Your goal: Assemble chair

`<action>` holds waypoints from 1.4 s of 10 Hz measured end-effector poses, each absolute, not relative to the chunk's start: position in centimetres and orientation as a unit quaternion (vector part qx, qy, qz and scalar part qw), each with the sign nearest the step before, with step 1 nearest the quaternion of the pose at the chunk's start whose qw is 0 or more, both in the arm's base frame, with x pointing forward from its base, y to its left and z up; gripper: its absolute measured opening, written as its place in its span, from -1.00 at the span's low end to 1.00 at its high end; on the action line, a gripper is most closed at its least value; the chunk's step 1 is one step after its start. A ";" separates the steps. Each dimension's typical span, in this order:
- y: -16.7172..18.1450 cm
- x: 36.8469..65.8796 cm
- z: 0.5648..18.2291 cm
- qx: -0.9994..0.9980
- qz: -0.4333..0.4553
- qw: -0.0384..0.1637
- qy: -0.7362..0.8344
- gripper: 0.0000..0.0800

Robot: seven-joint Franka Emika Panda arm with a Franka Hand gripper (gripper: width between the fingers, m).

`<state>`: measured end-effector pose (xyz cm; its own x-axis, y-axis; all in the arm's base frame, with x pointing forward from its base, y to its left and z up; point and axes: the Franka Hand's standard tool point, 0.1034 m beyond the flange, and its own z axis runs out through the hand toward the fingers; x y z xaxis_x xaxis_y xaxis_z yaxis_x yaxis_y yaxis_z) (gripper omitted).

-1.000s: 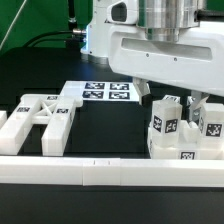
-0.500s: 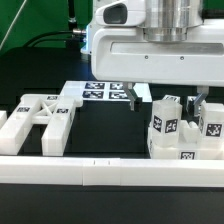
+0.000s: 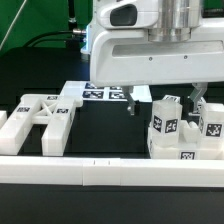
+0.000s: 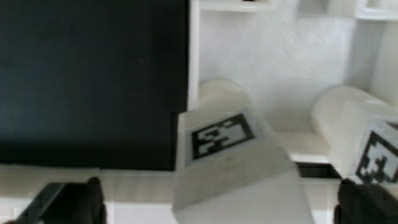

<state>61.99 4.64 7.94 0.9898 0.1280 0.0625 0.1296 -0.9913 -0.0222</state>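
Note:
The chair lies in glossy white tagged parts. An X-braced side frame [image 3: 42, 116] lies flat at the exterior view's left. A cluster of upright tagged pieces [image 3: 163, 126] stands at the right on a chunky block [image 3: 186, 152]. My gripper [image 3: 163, 102] hangs open and empty just above this cluster, one finger [image 3: 131, 101] to its left and the other behind its right pieces. In the wrist view a tagged upright piece [image 4: 224, 140] stands between the dark fingertips [image 4: 71, 202], untouched, with my gripper [image 4: 224, 203] open. A second tagged piece [image 4: 368, 135] stands beside it.
The marker board [image 3: 103, 93] lies flat behind the parts, under the gripper's left side. A long low white border rail [image 3: 100, 172] runs along the front edge. Another white rail piece [image 3: 10, 130] sits at the far left. The table top is black.
The gripper has turned, nearly in place, over the upright pieces. Its jaws stay open. The parts have not moved.

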 end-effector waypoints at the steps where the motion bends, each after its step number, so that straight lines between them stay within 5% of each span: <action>1: 4.7 62.0 7.9 -0.996 -0.030 0.007 -0.085 0.62; 2: 4.8 62.0 7.9 -0.993 -0.029 0.000 -0.113 0.52; 3: 4.6 62.0 7.9 -0.993 -0.029 0.000 -0.111 0.10; 4: 4.6 62.0 7.9 -0.994 -0.029 0.000 -0.105 0.10; 5: 4.6 62.0 7.9 -0.995 -0.029 0.000 -0.096 -0.27; 8: 4.6 62.0 7.9 -0.999 -0.029 0.002 -0.044 -0.28; 14: 5.8 61.7 7.8 -0.940 -0.026 0.014 0.341 -0.28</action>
<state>61.71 5.84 7.79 0.7660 -0.6416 0.0402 -0.6401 -0.7670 -0.0443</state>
